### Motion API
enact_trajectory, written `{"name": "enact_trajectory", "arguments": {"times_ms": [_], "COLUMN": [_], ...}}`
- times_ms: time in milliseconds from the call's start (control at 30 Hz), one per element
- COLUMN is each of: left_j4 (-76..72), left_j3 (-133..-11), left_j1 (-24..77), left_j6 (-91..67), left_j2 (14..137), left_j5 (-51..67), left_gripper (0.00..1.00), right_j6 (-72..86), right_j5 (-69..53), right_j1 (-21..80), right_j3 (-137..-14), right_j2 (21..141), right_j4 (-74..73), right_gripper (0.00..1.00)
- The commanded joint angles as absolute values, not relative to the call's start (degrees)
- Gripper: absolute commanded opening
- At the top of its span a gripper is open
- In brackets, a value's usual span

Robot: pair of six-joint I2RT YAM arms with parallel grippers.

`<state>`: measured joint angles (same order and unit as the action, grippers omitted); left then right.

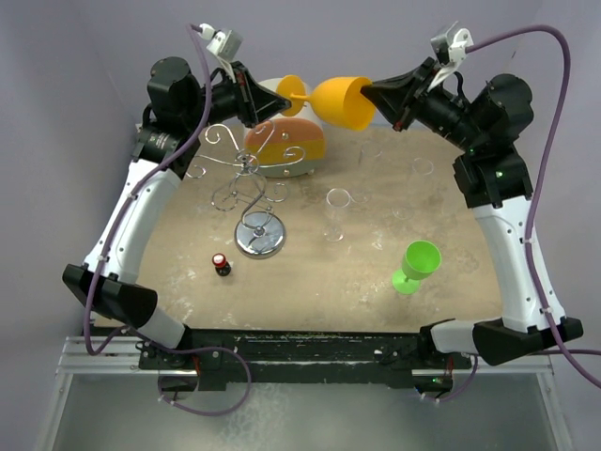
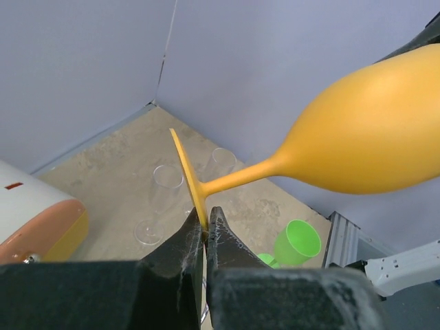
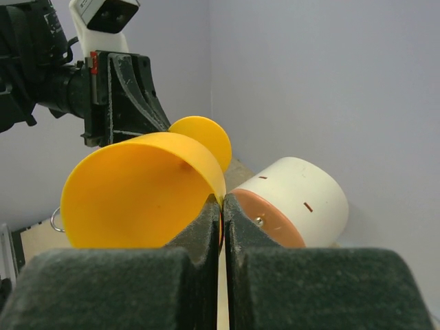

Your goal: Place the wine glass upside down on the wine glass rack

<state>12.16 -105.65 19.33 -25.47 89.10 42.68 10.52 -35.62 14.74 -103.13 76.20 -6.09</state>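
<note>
The wine glass (image 1: 340, 101) hangs sideways in the air beyond the wine glass rack (image 1: 246, 178), left claw (image 2: 205, 221) pinching its foot, right claw (image 3: 221, 205) pinching the bowl rim; the right should release gently so the foot grip holds.

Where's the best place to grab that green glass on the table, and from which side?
Probably the rim of the green glass. It stands upright with its open mouth facing up, so coming straight down from above, one finger can go inside the bowl and one outside. Its stem looks short and low, harder to reach.
</note>
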Motion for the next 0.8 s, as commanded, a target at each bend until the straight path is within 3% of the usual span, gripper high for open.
{"name": "enact_trajectory", "arguments": {"times_ms": [0, 100, 200, 300, 467, 767], "left_j4": [11.4, 13.1, 15.4, 18.3, 22.7, 30.6], "left_j3": [-108.0, -108.2, -109.1, -110.6, -111.7, -116.8], "left_j1": [19.7, 19.8, 19.6, 19.5, 16.7, 11.1], "left_j6": [-23.4, -22.0, -19.5, -15.6, -9.9, 7.6], "left_j2": [87.4, 85.8, 84.4, 83.1, 79.9, 73.4], "left_j5": [42.9, 40.7, 38.3, 35.9, 31.8, 15.5], "left_gripper": [0.00, 0.00, 0.00, 0.00, 0.00, 0.00], "right_j6": [9.3, 8.2, 5.8, 4.0, -1.2, -8.3], "right_j5": [-36.4, -38.0, -40.2, -41.3, -41.2, -39.2], "right_j1": [15.0, 15.0, 15.0, 15.0, 14.9, 14.7], "right_j3": [-102.4, -101.8, -101.2, -101.5, -103.1, -103.4], "right_j2": [75.4, 74.7, 73.7, 72.8, 71.2, 67.8], "right_j4": [-2.5, -3.0, -4.0, -5.8, -10.8, -17.3], "right_gripper": [0.00, 0.20, 0.54, 0.72, 0.82, 0.88]}}
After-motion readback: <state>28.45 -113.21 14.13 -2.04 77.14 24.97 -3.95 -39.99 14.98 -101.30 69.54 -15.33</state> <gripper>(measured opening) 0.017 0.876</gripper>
